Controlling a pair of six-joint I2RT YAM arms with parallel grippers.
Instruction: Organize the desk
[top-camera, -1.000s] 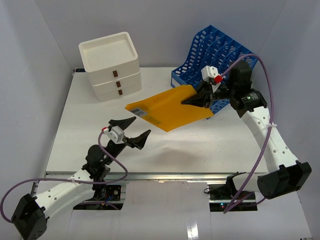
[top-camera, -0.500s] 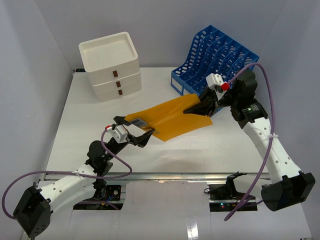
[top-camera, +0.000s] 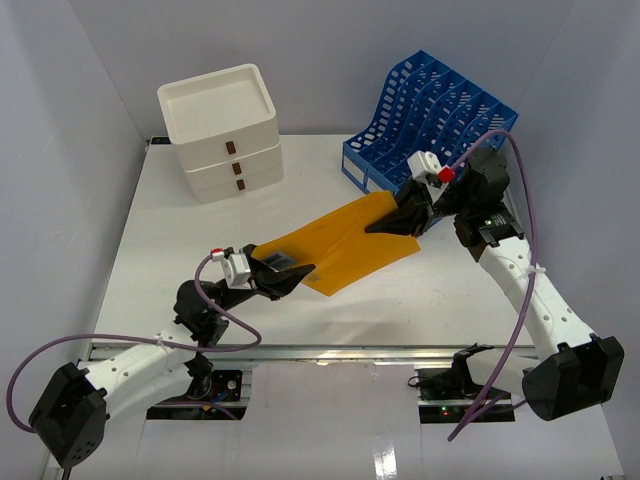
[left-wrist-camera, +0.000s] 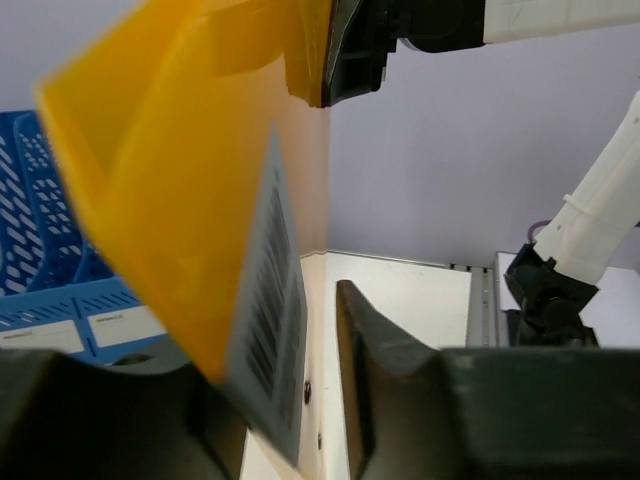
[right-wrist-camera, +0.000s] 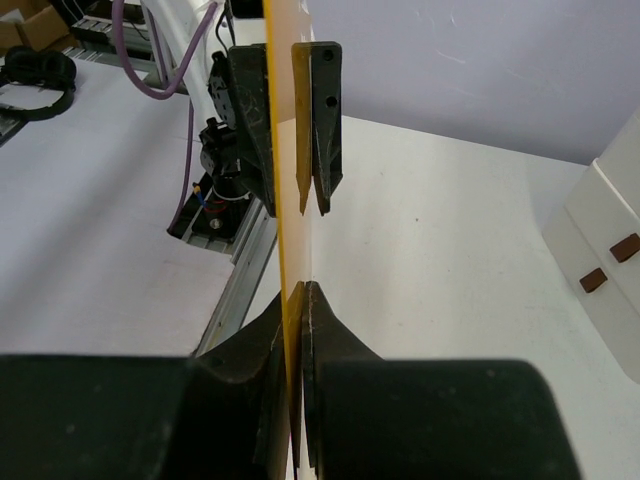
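Observation:
A yellow folder (top-camera: 340, 240) hangs tilted above the white desk (top-camera: 170, 240), stretched between both arms. My right gripper (top-camera: 385, 222) is shut on its far edge; in the right wrist view the sheet (right-wrist-camera: 280, 150) runs edge-on between the pressed fingers (right-wrist-camera: 302, 290). My left gripper (top-camera: 290, 268) straddles the near corner that carries a barcode label (left-wrist-camera: 270, 320). In the left wrist view the folder (left-wrist-camera: 170, 200) lies against the left finger, and a narrow gap shows between the label and the right finger (left-wrist-camera: 370, 350).
A white three-drawer box (top-camera: 222, 130) stands at the back left. A blue slotted file rack (top-camera: 430, 110) stands at the back right, just behind the right gripper. A metal rail (top-camera: 330, 352) runs along the desk's front edge.
The right arm shifted the folder slightly. The left gripper rose to the folder's near corner and its jaws narrowed around it.

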